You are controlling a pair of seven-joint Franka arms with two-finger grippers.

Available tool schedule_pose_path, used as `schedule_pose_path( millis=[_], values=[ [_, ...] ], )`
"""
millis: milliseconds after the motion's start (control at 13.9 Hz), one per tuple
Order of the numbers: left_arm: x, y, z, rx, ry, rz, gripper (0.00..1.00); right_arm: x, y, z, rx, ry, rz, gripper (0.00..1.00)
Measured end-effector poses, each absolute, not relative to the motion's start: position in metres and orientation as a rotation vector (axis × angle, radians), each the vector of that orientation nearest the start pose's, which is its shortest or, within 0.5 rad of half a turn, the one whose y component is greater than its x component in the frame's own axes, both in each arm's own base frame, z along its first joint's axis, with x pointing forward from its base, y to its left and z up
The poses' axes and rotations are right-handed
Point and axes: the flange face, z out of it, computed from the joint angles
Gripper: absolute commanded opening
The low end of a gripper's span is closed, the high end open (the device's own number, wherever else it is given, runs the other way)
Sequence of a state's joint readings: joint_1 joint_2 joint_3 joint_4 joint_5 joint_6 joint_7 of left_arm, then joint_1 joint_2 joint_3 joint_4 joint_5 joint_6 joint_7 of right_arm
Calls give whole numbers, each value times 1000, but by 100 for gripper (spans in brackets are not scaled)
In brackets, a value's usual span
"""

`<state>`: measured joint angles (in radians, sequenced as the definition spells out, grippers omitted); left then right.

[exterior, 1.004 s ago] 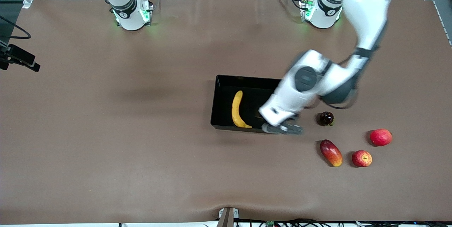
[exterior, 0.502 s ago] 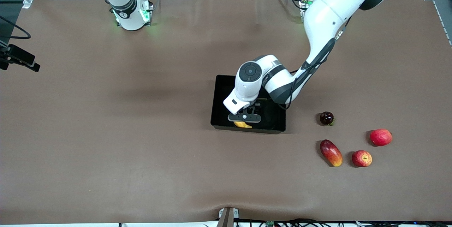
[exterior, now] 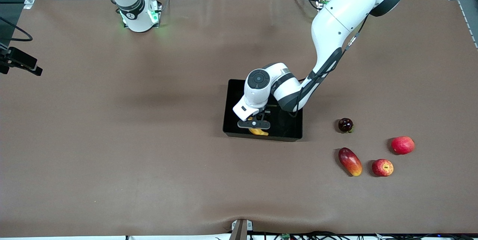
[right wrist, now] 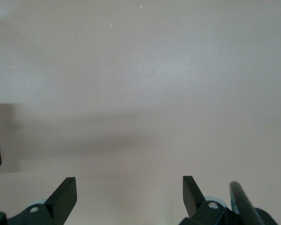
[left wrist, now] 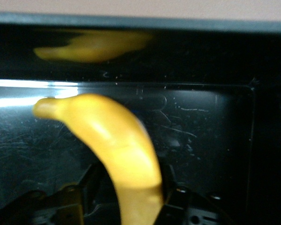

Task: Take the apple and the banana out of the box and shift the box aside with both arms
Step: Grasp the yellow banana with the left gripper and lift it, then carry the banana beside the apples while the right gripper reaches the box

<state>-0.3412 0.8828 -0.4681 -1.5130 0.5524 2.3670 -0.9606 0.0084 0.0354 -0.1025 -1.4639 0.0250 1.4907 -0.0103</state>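
The black box stands mid-table. The yellow banana lies in it, mostly hidden under my left gripper. In the left wrist view the left gripper is open and low in the box, with its fingers on either side of the banana. The red apple with the stem dimple lies on the table toward the left arm's end, nearer to the front camera than the box. My right gripper is open and empty over bare table; it is partly in the front view.
A red-and-yellow mango lies beside the apple. A dark maroon fruit and another red round fruit lie farther from the camera than these. My black right gripper sits at the right arm's end.
My left gripper has swung from the box's edge nearest the loose fruits to over the banana and come down around it. The fruits on the table have not moved.
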Motion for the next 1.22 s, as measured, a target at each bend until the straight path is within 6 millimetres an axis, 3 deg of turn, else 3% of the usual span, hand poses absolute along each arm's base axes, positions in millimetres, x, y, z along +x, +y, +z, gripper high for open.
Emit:
schedule_pose_path(
  millis=[215,430,645,789,860,1004,1147,1219],
  values=[
    [552,-473,201,-3178,171,-226,0,556,-48,648,-3117,127,12,100],
    [568,-469,237,-3147,180,-277,0,556,-48,648,-3117,127,11,100],
    [576,-459,290,-3067,186,-266,0,556,-48,648,-3117,126,8,100],
    [588,-442,335,-3061,193,-252,0,556,-47,648,-3115,123,8,100],
    [600,-422,359,-3083,201,-239,0,557,-45,647,-3113,118,9,100],
    [630,-360,399,-3102,253,-194,0,564,-35,638,-3112,90,16,100],
    [656,-284,415,-3067,357,-130,0,582,-13,611,-3117,32,61,100],
    [666,-250,414,-3048,403,-95,0,592,-1,593,-3119,2,93,100]
  ],
)
